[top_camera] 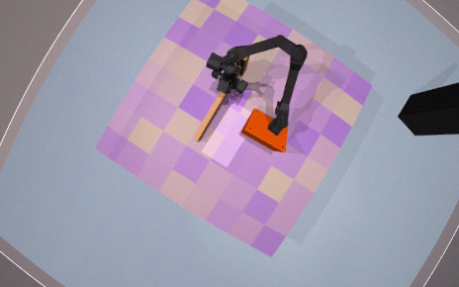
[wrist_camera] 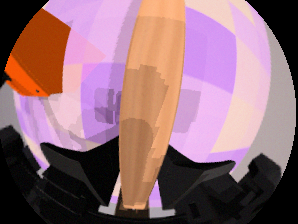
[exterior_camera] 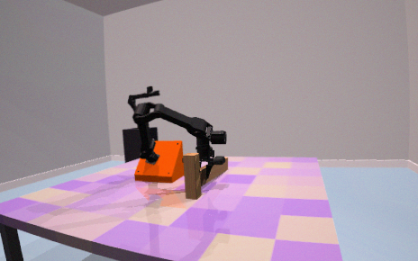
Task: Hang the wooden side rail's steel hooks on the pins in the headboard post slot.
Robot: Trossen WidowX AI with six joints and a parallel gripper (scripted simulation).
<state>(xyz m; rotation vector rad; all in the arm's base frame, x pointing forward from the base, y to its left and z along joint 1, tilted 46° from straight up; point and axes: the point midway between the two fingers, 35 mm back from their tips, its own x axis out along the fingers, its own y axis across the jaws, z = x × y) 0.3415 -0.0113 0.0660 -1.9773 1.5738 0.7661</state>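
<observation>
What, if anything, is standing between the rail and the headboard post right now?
Nothing visible stands between the wooden side rail and the headboard post, though the hook end is hidden.

You have plain grey walls (exterior_camera: 257, 81) around you and a pale blue floor (top_camera: 138, 213) (exterior_camera: 374, 202) edged with light skirting (exterior_camera: 365, 163). Your table (top_camera: 188, 165) (exterior_camera: 302, 227), chequered purple, pink and cream, has dark legs and a bright patch of light.
</observation>
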